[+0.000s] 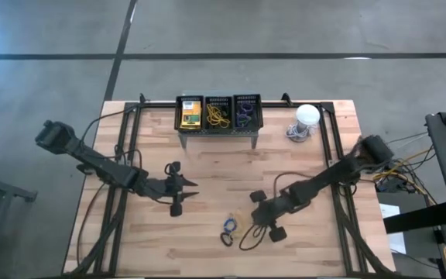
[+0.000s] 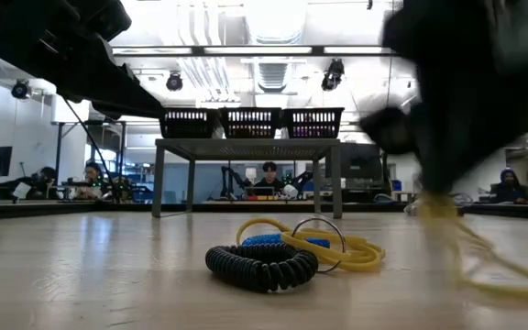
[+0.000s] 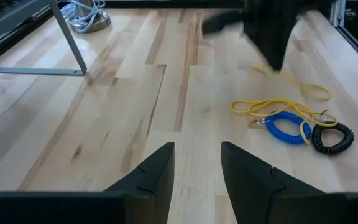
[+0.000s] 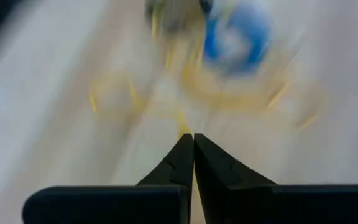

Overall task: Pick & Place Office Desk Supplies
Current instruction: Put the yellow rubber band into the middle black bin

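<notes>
Wooden counter [image 1: 207, 167] carries a grey stand [image 1: 218, 116] at its far edge. Left pincer [image 3: 196, 174] hovers, partly open. Right pincer [image 4: 193, 144], fingertips together, pinches a yellow rubber band [image 2: 466, 247] beside the coiled loops [image 3: 309, 130].

Light wooden table [image 1: 207, 167] of butcher-block planks. Toward its far edge, grey perforated metal stand [image 1: 218, 133]. Beside the stand, white dome-shaped object [image 1: 307, 118]. Well nearer the front than the stand: black coiled loop [image 3: 332, 138], blue coiled loop [image 3: 284, 127] and yellow rubber bands [image 3: 272, 106], tangled together.
</notes>
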You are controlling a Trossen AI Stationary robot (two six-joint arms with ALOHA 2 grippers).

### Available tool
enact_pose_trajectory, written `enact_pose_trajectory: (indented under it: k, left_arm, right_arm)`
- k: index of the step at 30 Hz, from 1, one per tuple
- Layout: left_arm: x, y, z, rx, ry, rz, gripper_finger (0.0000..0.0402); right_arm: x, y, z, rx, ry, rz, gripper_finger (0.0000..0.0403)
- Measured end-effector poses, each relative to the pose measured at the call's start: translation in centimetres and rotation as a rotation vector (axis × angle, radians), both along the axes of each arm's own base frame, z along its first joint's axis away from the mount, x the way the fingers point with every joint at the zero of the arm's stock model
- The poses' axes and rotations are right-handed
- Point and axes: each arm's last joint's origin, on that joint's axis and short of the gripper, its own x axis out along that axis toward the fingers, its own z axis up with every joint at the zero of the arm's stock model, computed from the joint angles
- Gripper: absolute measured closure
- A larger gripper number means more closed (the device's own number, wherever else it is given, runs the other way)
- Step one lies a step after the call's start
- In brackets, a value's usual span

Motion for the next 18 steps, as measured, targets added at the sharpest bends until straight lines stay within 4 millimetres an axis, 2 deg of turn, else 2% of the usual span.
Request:
enact_pose_trajectory:
  k: [3,10,14,18]
  left_arm:
    - [-0.1,-0.1,0.0,-0.002,0.001,-0.004,0.0268]
    - [-0.3,0.0,-0.4,-0.016,0.008,0.003,0.0268]
    - [-0.3,0.0,-0.4,-0.028,0.006,0.01,0.0268]
    - [-0.2,-0.1,-0.4,-0.045,0.0,0.016,0.0268]
  right_arm:
    - [-0.1,-0.8,3.8,-0.006,-0.142,-0.055,0.0394]
    - [0.1,-4.0,11.4,-0.088,-0.449,-0.192,0.0394]
    - [0.7,-5.8,14.4,-0.195,-0.557,-0.23,0.0394]
    - [1.8,-8.5,17.9,-0.292,-0.66,-0.346,0.0394]
